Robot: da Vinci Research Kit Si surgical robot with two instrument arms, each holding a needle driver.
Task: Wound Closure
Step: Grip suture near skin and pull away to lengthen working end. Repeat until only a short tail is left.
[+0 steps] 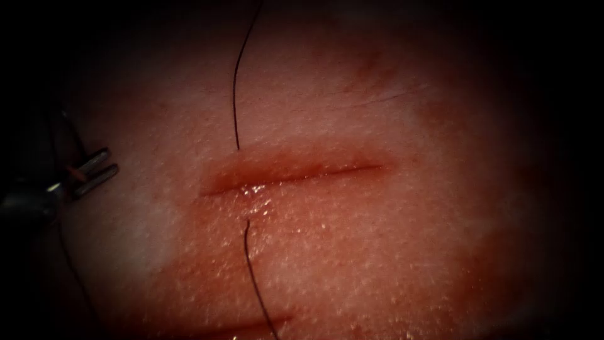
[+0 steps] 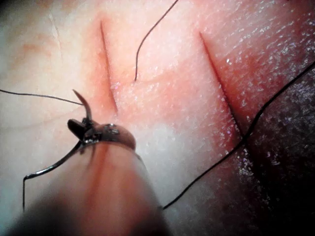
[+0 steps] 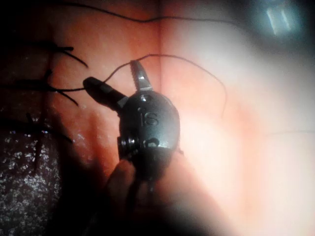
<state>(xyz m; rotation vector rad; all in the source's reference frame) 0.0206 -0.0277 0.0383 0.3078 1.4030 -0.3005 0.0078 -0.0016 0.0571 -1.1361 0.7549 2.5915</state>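
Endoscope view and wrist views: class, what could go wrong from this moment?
1. The left tool, left of the cut, holds the needle clear of the tissue; its bare tip might scratch the surface.
2. Loose thread runs close by the right tool, whose jaws stand open; it might snag there and tug at the cut.
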